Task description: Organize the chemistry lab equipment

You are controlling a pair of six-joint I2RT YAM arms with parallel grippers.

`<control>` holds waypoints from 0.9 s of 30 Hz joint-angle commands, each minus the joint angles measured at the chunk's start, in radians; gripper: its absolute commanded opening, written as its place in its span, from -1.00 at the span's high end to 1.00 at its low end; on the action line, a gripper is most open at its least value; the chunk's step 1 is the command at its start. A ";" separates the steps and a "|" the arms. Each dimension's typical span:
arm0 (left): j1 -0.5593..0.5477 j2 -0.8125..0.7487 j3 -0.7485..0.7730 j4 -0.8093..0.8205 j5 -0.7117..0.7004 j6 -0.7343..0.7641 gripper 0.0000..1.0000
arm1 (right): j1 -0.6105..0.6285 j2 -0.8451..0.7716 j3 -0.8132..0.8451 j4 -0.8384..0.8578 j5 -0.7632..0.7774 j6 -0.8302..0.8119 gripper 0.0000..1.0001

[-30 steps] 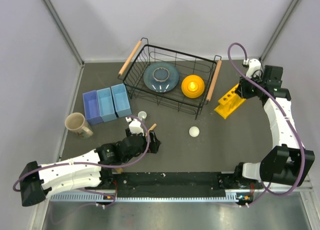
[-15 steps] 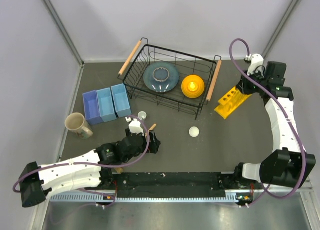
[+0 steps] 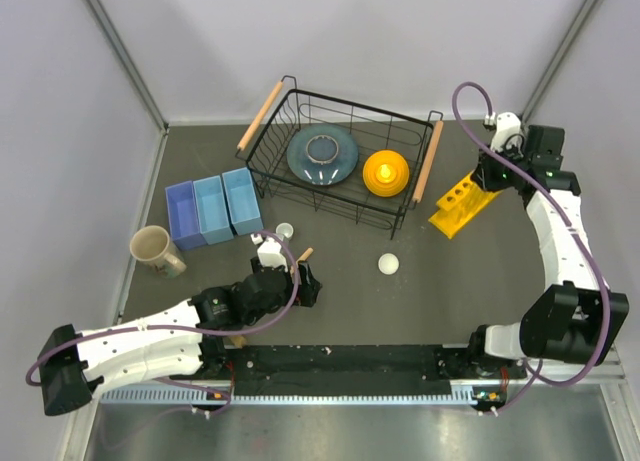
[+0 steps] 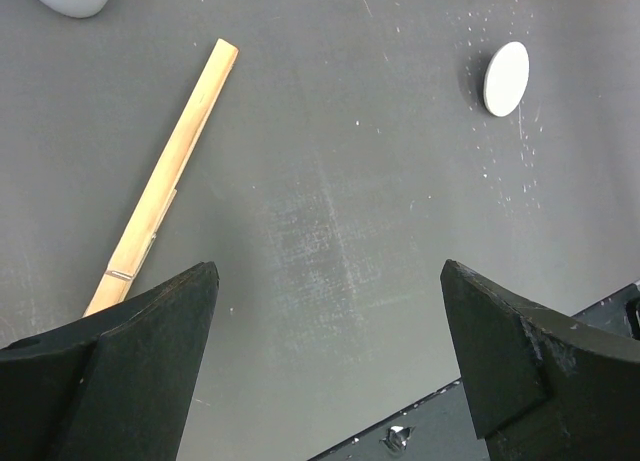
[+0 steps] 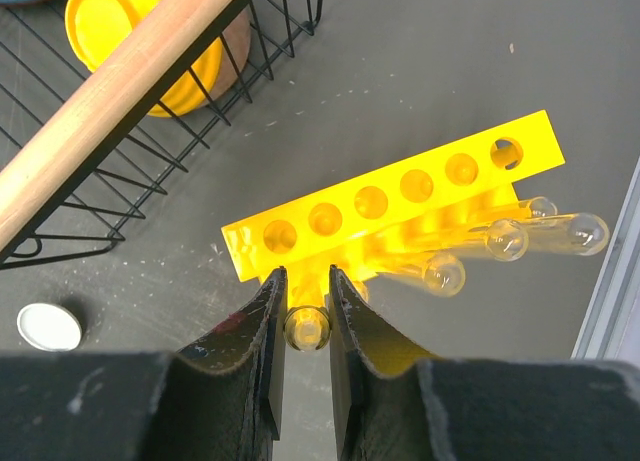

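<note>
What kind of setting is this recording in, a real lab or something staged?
Probably a staged robot test cell, not a working lab: bare grey walls enclose a dark table, and a yellow tube rack shares it with a wire dish basket and a mug.

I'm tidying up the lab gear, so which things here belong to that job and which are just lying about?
Job: yellow rack, clear tubes (one in the right claw), two white round pieces, wooden stick.
Lying about: wire basket, plate, orange bowl, blue bins, mug.
</note>
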 commanded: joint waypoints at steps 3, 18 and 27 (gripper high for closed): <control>0.004 -0.023 -0.001 0.030 -0.001 -0.007 -0.98 | 0.007 0.030 -0.006 0.042 -0.003 -0.006 0.71; 0.007 -0.021 -0.003 0.034 0.002 -0.006 -0.98 | 0.010 0.003 0.003 0.053 -0.009 0.011 0.71; 0.009 -0.015 0.000 0.034 0.007 -0.004 -0.98 | 0.010 -0.042 0.024 0.033 -0.027 0.026 0.70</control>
